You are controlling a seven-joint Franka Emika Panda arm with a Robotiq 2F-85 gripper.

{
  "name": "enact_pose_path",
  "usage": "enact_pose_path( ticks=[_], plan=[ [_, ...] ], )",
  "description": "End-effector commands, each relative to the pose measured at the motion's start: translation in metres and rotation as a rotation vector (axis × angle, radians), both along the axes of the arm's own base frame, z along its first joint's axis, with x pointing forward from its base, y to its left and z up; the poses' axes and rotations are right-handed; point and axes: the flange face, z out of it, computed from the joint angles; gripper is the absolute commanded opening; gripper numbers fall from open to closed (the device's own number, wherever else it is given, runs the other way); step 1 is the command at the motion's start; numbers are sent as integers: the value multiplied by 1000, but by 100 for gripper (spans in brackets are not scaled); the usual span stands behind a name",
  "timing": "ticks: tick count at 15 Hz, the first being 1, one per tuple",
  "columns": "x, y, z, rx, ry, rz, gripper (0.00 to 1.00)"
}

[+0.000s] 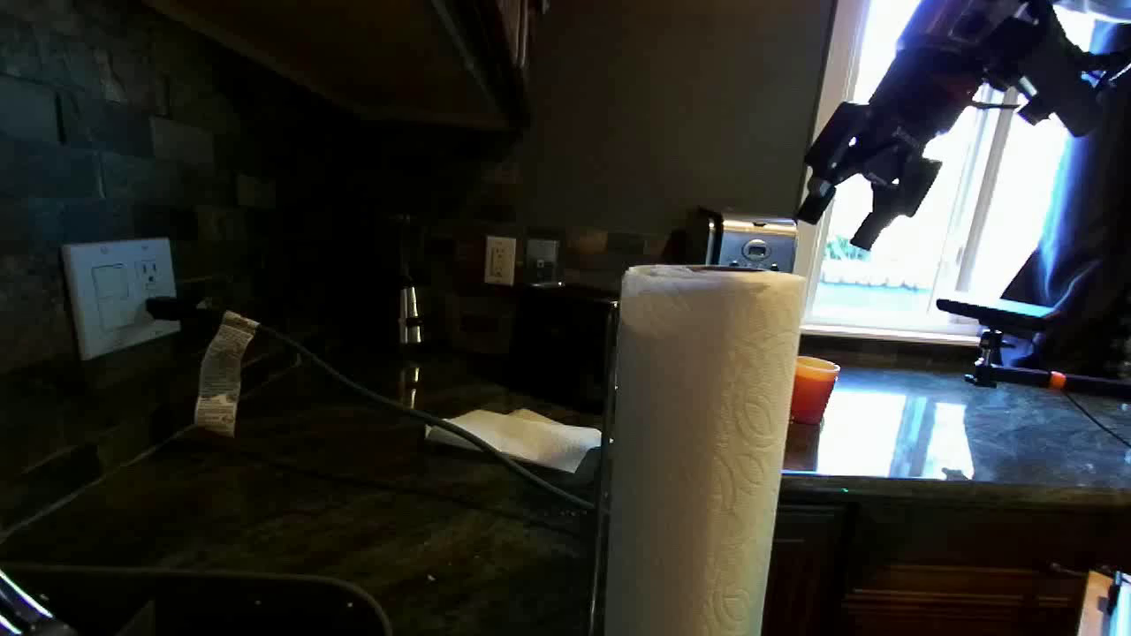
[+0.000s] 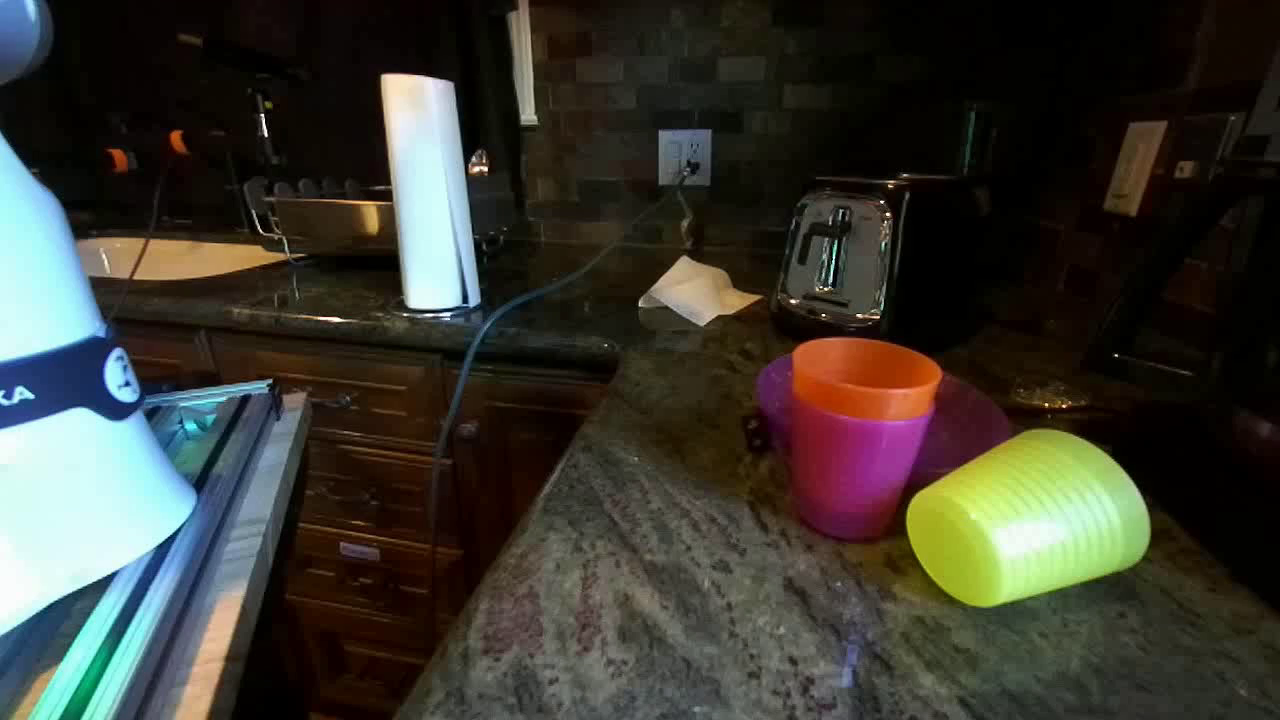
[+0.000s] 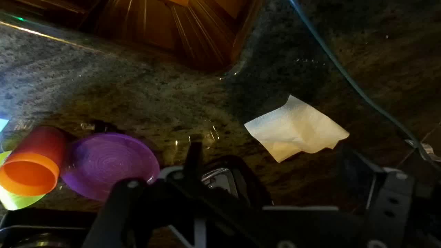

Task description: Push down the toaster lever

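We find the gripper (image 1: 839, 223) high at the right in an exterior view, against the bright window (image 1: 1016, 221), tilted with its tips down and to the left. Jaws wide: the two fingers (image 3: 193, 156) stand well apart, and in the wrist view we see them spread, one to each side. It hangs above the counter (image 2: 600, 560), well apart from the toaster (image 2: 880, 255).

Toaster right of centre in an exterior view, upright on the counter, black-sided, chrome front turned to the near side. We see the lever (image 2: 828, 238) on the upper part of that front; how far up its slot, we cannot tell. In the wrist view the toaster is largely hidden behind the gripper.

A creased paper towel sheet (image 2: 700, 290) lies just left of the toaster. Farther left, the paper towel roll (image 2: 432, 190) stands upright. A cord (image 2: 560, 285) runs from the wall outlet (image 2: 685, 157) across the counter and down over its edge, just right of the roll.

Nearer than the toaster: a purple plate (image 2: 965, 420), and beside it a magenta cup (image 2: 860, 475), upright, an orange cup (image 2: 868, 385) nested in its mouth. To the right and nearer, a yellow-green cup (image 2: 1030, 520) on its side. At the left edge we note the arm's white base (image 2: 70, 450).
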Motion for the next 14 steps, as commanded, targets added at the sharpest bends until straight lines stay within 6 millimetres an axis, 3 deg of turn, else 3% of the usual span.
enact_pose_path(
  ticks=[1,4,9,14],
  plan=[
    [0,0,-4,-1,9,-1,100],
    [0,-1,-10,-2,24,-2,100],
    [56,-4,-24,-128,-180,166,100],
    [98,2,-99,-121,-117,246,100]
  ],
)
